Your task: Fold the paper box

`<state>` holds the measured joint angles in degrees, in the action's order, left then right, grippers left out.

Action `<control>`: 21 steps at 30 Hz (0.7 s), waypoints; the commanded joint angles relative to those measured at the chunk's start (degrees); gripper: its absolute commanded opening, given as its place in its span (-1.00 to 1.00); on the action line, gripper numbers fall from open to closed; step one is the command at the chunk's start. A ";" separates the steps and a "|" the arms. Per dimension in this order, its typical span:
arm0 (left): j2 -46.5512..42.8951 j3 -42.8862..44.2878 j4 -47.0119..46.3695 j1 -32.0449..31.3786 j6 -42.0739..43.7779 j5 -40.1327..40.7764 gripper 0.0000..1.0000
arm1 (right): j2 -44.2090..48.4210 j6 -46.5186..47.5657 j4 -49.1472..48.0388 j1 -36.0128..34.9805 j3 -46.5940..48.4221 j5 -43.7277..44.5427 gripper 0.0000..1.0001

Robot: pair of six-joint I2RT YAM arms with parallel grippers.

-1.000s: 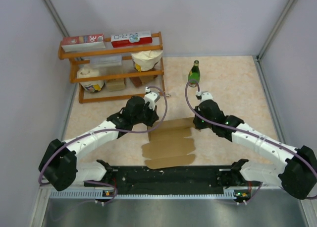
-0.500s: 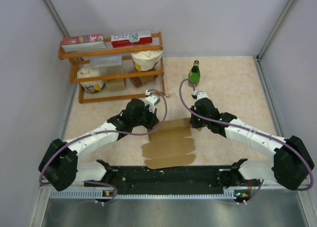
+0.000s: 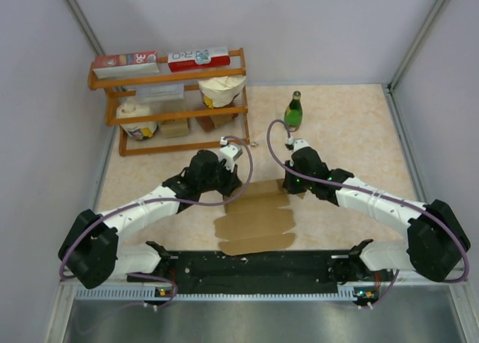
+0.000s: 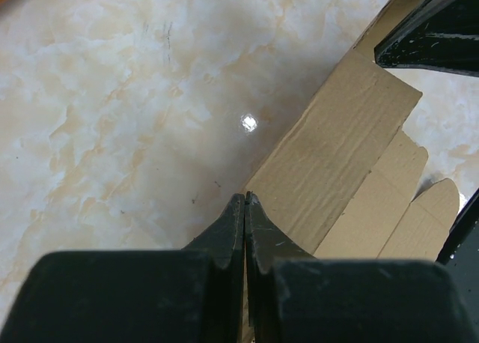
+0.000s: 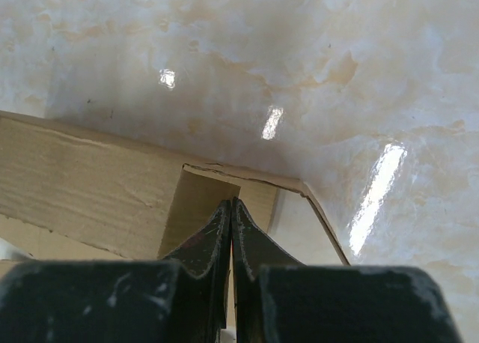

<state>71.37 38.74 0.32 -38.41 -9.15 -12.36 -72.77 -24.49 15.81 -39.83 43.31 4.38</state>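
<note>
The paper box [image 3: 258, 217] is a partly folded brown cardboard sheet lying on the marble table between the arms. My left gripper [image 3: 229, 192] is shut, and its tips [image 4: 245, 198] rest at the left corner of the sheet's far panel [image 4: 329, 156]. My right gripper [image 3: 289, 186] is shut, and its tips [image 5: 231, 202] rest against a small end flap [image 5: 196, 201] that stands up at the far right corner of the sheet [image 5: 82, 174]. No cardboard shows between either pair of fingers. The right gripper's fingers [image 4: 434, 28] show at the top right of the left wrist view.
A wooden shelf [image 3: 176, 114] with cartons, bags and jars stands at the back left. A green bottle [image 3: 293, 111] stands upright just behind the right gripper. Grey walls close in both sides.
My right gripper has moved a little left and inward onto the sheet's far right corner. My left gripper has hardly moved. The sheet lies where it was.
</note>
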 commanded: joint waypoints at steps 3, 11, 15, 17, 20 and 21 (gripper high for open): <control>-3.69 -1.74 -2.78 -0.26 -0.70 -2.23 -1.00 | -1.14 -0.03 -2.54 0.72 2.83 -2.10 -1.00; -6.77 -3.85 -2.34 -0.26 -0.96 -3.37 -1.00 | -1.84 -0.65 -3.68 0.64 2.57 -3.15 -1.00; -6.95 -4.64 -2.43 -0.35 -1.05 -3.99 -1.00 | -2.02 -0.82 -4.21 0.81 2.66 -3.94 -1.00; -6.60 -4.81 -2.51 -0.35 -1.05 -4.34 -1.00 | -2.29 -1.08 -4.30 0.81 2.57 -4.12 -1.00; -5.90 -5.17 -2.86 -0.35 -1.14 -4.95 -1.00 | -2.55 -1.44 -4.83 0.99 2.48 -5.78 -1.00; -5.72 -5.25 -2.95 -0.43 -1.22 -5.13 -1.00 | -2.64 -1.52 -5.00 1.16 2.39 -6.31 -1.00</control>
<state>65.76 34.24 -0.03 -38.57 -9.87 -15.81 -74.76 -25.06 14.04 -39.57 43.31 0.56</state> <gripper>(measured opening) 0.009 0.003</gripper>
